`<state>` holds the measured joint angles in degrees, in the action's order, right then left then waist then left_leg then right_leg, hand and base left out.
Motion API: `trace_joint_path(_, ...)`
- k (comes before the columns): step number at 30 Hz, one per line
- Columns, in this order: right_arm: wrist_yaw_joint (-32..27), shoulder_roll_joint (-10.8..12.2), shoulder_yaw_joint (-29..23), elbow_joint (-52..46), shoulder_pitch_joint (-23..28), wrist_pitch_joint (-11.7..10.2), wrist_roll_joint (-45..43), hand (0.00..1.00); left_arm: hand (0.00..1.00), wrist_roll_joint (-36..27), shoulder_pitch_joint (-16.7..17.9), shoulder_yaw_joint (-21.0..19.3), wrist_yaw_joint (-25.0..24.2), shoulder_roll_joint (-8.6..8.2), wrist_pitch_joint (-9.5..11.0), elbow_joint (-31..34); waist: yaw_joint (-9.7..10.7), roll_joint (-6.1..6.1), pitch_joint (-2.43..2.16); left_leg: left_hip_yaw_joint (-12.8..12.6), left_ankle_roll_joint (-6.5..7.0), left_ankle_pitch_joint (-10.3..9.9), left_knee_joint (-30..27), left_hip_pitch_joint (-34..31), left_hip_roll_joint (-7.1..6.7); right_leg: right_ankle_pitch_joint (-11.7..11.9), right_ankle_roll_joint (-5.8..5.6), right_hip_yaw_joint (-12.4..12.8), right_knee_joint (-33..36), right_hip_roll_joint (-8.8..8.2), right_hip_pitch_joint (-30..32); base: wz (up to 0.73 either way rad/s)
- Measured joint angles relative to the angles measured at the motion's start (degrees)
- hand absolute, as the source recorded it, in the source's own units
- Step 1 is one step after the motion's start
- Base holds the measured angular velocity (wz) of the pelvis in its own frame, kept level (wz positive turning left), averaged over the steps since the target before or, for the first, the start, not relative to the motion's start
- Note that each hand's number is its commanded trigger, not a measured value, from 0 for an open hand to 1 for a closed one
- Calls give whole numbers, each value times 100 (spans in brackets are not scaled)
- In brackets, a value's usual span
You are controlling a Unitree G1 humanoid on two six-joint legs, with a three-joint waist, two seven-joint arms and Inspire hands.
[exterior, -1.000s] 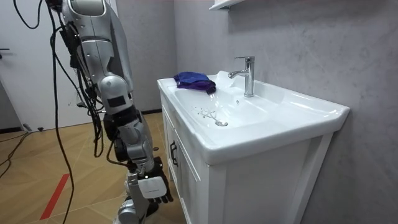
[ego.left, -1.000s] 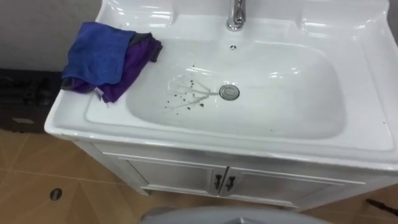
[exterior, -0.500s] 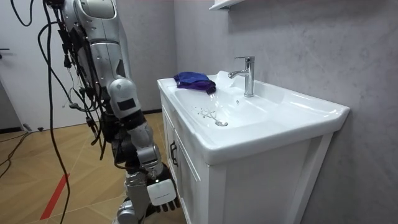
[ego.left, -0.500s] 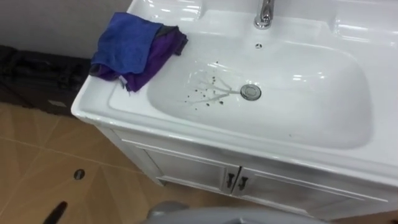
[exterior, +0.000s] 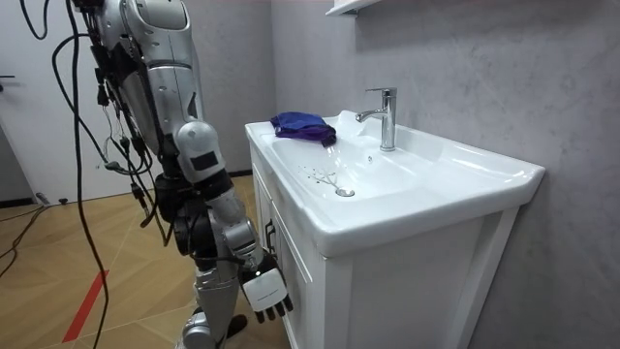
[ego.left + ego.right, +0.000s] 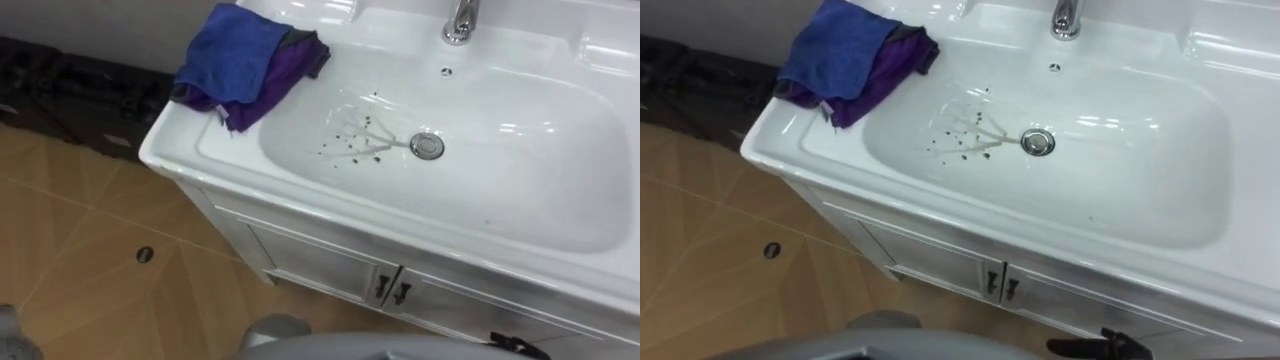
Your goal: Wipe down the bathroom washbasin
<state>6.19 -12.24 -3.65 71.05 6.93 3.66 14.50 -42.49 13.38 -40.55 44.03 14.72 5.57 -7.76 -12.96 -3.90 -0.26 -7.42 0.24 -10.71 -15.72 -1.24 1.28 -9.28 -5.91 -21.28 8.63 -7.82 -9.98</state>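
A blue and purple cloth is lying bunched on the basin rim at the upper left of the frame, one edge drooping into the bowl. Dark specks are sitting mid-frame, just left of the drain. The faucet is standing at the top edge. In the room view the right hand is hanging low in front of the cabinet, its fingers loose, slightly apart and gripping nothing.

No lettering, number, label or sign can be read on the white basin, the blue and purple cloth, the chrome faucet or the white cabinet below.
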Motion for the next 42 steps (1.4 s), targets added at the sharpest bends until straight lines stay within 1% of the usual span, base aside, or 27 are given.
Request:
trace_joint_path(1, -6, 0, 10, 0, 15, -7, 16, 0, 0, 225, -20, 2, 52, 52, 24, 136, 17, -24, 1, -6, 1, 1, 1, 5, 0, 0, 0, -2, 0, 0, -3, 0)
trace_joint_path(2, -2, -1, 13, 0, 23, -9, 19, 0, 0, 367, -33, 2, 55, 63, 38, 197, 25, -37, 2, -10, 1, 1, 5, 7, 0, 0, 0, -2, 0, 0, -4, 0)
trace_joint_path(4, 24, 1, 18, -2, 101, -37, 41, 0, 0, 853, -163, 7, 51, 64, 82, 363, 30, -61, 17, -17, 2, 3, 19, 24, 0, 0, 0, 0, 0, -2, -18, 0)
trace_joint_path(6, 36, 1, 25, -3, 153, -53, 97, 0, 0, 1102, -218, 14, 48, 64, 95, 478, 58, -51, 32, -15, 2, 4, 24, 25, -2, -1, -1, -10, -1, -2, -27, 0)
trace_joint_path(7, 59, 5, 26, 2, 165, -59, 100, 0, 0, 1243, -230, 17, 48, 64, 94, 597, 104, -64, 27, -14, 1, 3, 24, 24, -1, -2, -2, -7, -5, 0, -26, 0)
trace_joint_path(8, 79, 9, 24, 7, 161, -59, 96, 0, 0, 1347, -237, 17, 49, 64, 94, 668, 148, -46, 32, -10, 1, 3, 21, 21, -1, -2, -1, -8, -5, 1, -26, 5)
trace_joint_path(10, 138, 10, 20, 14, 124, -59, 74, 0, 0, 1738, -248, 67, 35, 65, 94, 1034, 281, -16, 32, 8, 1, 3, 7, -5, -1, -2, -1, -10, -6, 4, -21, 4)
trace_joint_path(12, 159, 12, 19, 23, 94, -67, 74, 0, 0, 2075, -285, 137, 18, 69, 99, 1209, 350, 19, 52, -3, 1, 3, 12, 18, -1, -2, -1, -2, -6, 3, -36, -2)
trace_joint_path(13, 162, 18, 19, 24, 97, -80, 74, 0, 0, 2270, -333, 183, -3, 71, 101, 1238, 380, 33, 71, -18, 1, 3, 26, 61, -1, -2, -1, 12, -7, 2, -63, -5)
trace_joint_path(14, 162, 23, 19, 27, 106, -93, 75, 0, 0, 2340, -367, 215, -17, 71, 101, 1239, 399, 37, 86, -21, 1, 3, 34, 90, -1, -2, -1, 17, -11, 2, -89, -5)
trace_joint_path(16, 207, 35, 17, 29, 107, -126, 79, 0, 0, 2750, -399, 309, -106, 69, 96, 1240, 495, 51, 88, -25, 0, 2, 31, 91, -1, -1, -1, 74, -38, 9, -87, -4)
trace_joint_path(18, 215, 35, 16, 35, 116, -134, 94, 0, 0, 3003, -403, 419, -148, 69, 96, 1240, 517, 47, 85, -46, -1, 0, 31, 76, -2, 2, 4, 79, -96, 14, -91, -4)
trace_joint_path(20, 213, 34, 11, 69, 114, -183, 90, 0, 0, 3453, -404, 580, -196, 66, 92, 1239, 551, 32, 78, -48, -3, 0, 29, 72, 3, 2, 5, 88, -98, 20, -85, 0)
trace_joint_path(22, 234, 32, 14, 209, 51, -302, 73, 0, 0, 4151, -410, 726, -214, 66, 100, 1246, 628, 28, 68, -48, -5, 0, 30, 87, 7, 3, 5, 128, -97, 26, -97, 0)
trace_joint_path(23, 244, 32, 12, 252, 28, -323, 67, 0, 0, 4338, -411, 759, -213, 66, 100, 1246, 653, 22, 68, -49, -5, 1, 31, 94, 6, 3, 6, 141, -97, 25, -101, 0)
trace_joint_path(25, 273, 32, 17, 324, -18, -422, 50, 0, 0, 4947, -447, 912, -216, 67, 117, 1257, 716, 29, 54, -54, -4, 3, 31, 104, 4, 3, 6, 175, -96, 21, -112, 0)
trace_joint_path(26, 274, 33, 23, 325, -13, -446, 51, 0, 0, 5104, -453, 963, -224, 66, 118, 1262, 729, 28, 52, -58, -4, 3, 32, 106, 3, 3, 6, 197, -96, 21, -112, 0)
trace_joint_path(27, 275, 39, 28, 330, -14, -498, 71, 0, 0, 5435, -452, 1070, -242, 65, 118, 1283, 770, 26, 53, -64, -4, 3, 46, 109, 3, 3, 6, 254, -97, 21, -112, 0)
trace_joint_path(28, 273, 55, 25, 359, -17, -516, 91, 0, 0, 5725, -451, 1204, -262, 64, 115, 1355, 809, 33, 55, -66, -4, 3, 52, 105, 3, 3, 6, 262, -99, 21, -104, 0)
trace_joint_path(31, 276, 87, -1, 459, -53, -550, 102, 0, 0, 6271, -452, 1472, -430, 61, 114, 1612, 896, 63, 49, -68, -4, 2, 56, 102, 2, 3, 6, 256, -103, 21, -99, 0)
trace_joint_path(33, 281, 90, 1, 496, -92, -553, 97, 0, 0, 6512, -453, 1581, -494, 62, 114, 1724, 967, 75, 49, -85, -5, 4, 70, 112, 2, 3, 6, 261, -102, 18, -89, -5)
trace_joint_path(35, 282, 88, 2, 583, -126, -551, 98, 0, 0, 6760, -452, 1668, -599, 61, 115, 1790, 970, 94, 52, -147, -10, 9, 101, 175, 4, 3, 6, 282, -104, 13, -91, -15)
trace_joint_path(37, 323, 78, 1, 577, -127, -552, 102, 0, 0, 7087, -453, 1792, -664, 61, 111, 1803, 1018, 111, 35, -168, -11, 8, 108, 198, 4, 3, 6, 303, -101, 9, -95, -5)
trace_joint_path(42, 327, 78, 25, 574, -134, -552, 120, 0, 0, 7146, -404, 2266, -815, 60, 102, 1787, 1081, 147, 36, -169, -11, 8, 107, 207, 3, 3, 6, 384, -99, 11, -98, 0)
